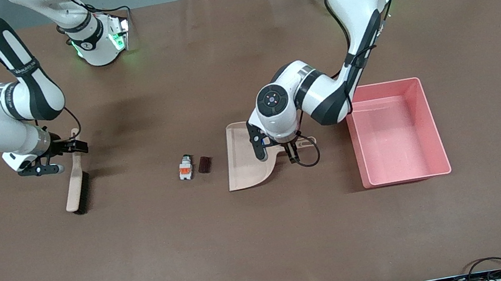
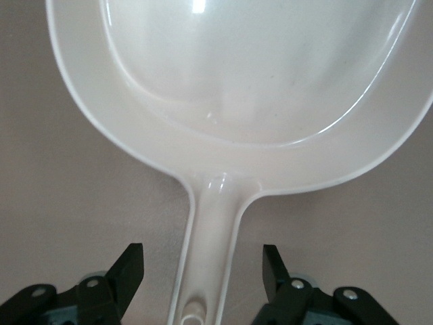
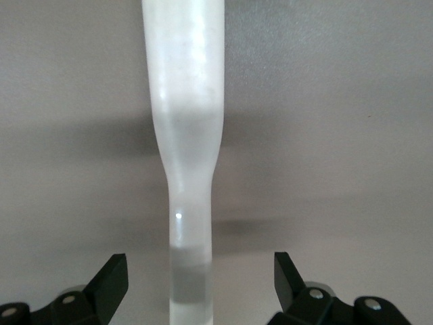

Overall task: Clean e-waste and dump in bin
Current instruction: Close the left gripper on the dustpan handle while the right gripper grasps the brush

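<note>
The e-waste lies mid-table: a white-grey component with orange markings [image 1: 185, 167] and, beside it, a dark flat chip [image 1: 204, 164]. A beige dustpan [image 1: 244, 156] lies between them and the pink bin [image 1: 433, 130]. My left gripper [image 1: 277, 152] is open, low over the dustpan's handle [image 2: 211, 223], one finger on each side [image 2: 203, 271]. My right gripper [image 1: 66, 158] is open astride the pale handle [image 3: 186, 108] of a brush [image 1: 76, 186] with black bristles, toward the right arm's end of the table [image 3: 201, 281].
The brown table mat [image 1: 267, 239] stretches bare nearer the front camera. The bin is empty and stands close beside the dustpan's handle end. Cables run along the table's front edge.
</note>
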